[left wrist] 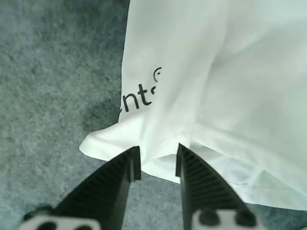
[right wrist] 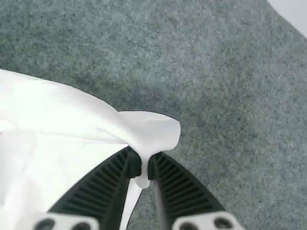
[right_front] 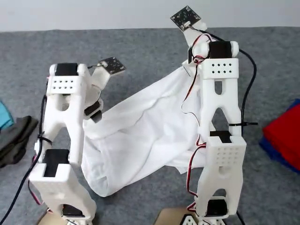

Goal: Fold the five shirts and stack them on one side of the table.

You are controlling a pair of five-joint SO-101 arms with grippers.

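A grey, felt-like table surface (right_front: 140,51) runs under both arms, with a pale wall along its far edge. The white shirt (right_front: 140,136) is spread slantwise between the two arms, one end high near the right arm's wrist and the other sagging low in front of the left arm's base, its middle creased and loosely bunched. In the left wrist view the left gripper (left wrist: 158,160) has its black ribbed jaws set a narrow way apart, with a folded edge of the shirt (left wrist: 216,86) lying below them; black lettering (left wrist: 139,98) shows on the cloth just beyond the fingertips. In the right wrist view the right gripper (right wrist: 144,165) is pinched almost fully together on a small curled corner of the shirt (right wrist: 57,124), which rises above the grey surface. At the right edge of the table lies a red folded garment (right_front: 283,133) on top of a blue one (right_front: 265,146). At the left edge sit a teal garment (right_front: 4,115) and a dark grey one (right_front: 16,136), well apart from the white shirt.
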